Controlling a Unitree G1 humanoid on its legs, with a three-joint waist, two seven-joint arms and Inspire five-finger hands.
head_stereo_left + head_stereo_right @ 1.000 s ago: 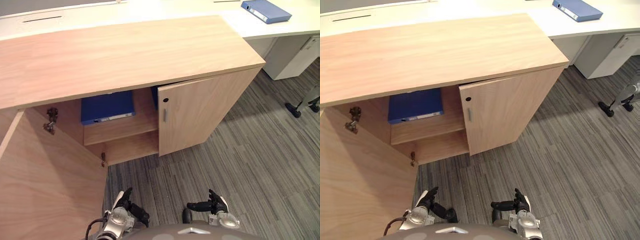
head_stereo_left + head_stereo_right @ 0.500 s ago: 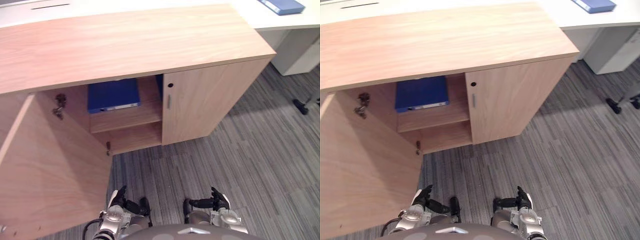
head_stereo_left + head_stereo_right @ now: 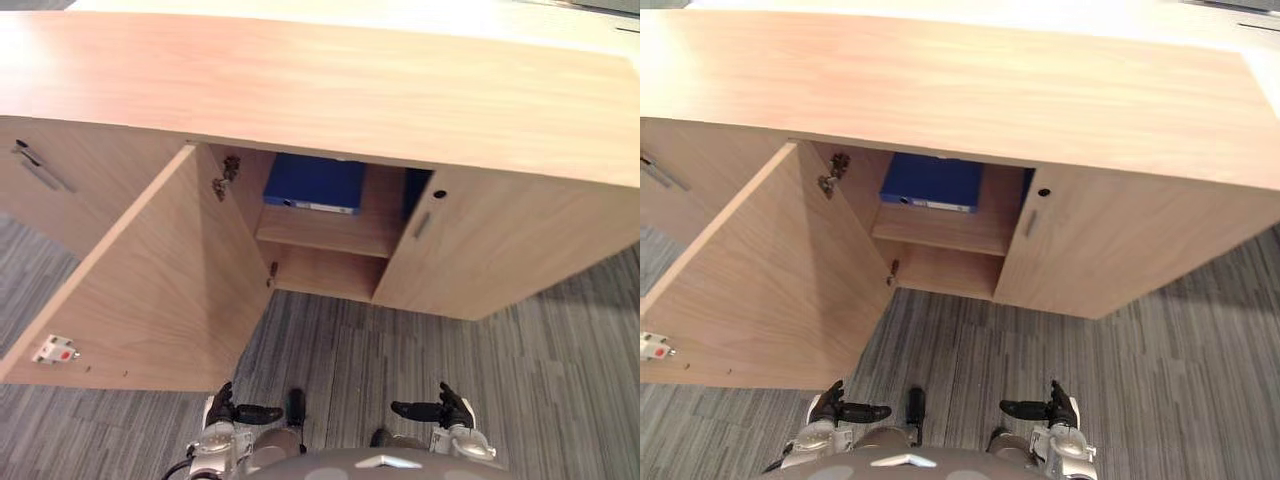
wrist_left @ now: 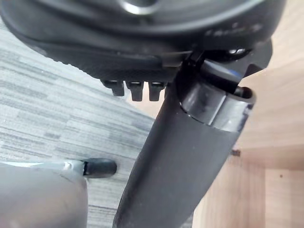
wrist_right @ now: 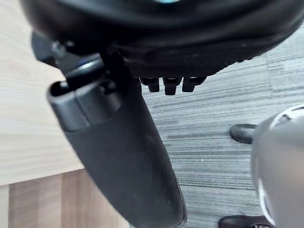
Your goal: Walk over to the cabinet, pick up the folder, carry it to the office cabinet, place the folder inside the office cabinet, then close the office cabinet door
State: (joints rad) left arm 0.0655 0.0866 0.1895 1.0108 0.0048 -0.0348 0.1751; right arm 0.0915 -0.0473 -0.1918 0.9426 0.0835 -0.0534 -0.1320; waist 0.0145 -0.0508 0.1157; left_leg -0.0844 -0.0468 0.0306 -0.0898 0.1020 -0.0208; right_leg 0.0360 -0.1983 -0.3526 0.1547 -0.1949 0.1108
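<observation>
Wood office cabinet (image 3: pixel 320 90), L door (image 3: pixel 150 290) swung wide open, R door (image 3: pixel 500 260) flush shut; blue folder (image 3: pixel 315 183) w/ pale spine label lies flat on upper shelf (image 3: pixel 320 228) inside, spine facing out. Left hand (image 3: pixel 225 408) & right hand (image 3: pixel 452 410) hang low over grey carpet (image 3: pixel 400 350), thumbs pointing inward, fingers slack, nothing held. Vs 1 s ago: camera has swung, R door was ajar then, folder unchanged on shelf, hands shifted and turned.
</observation>
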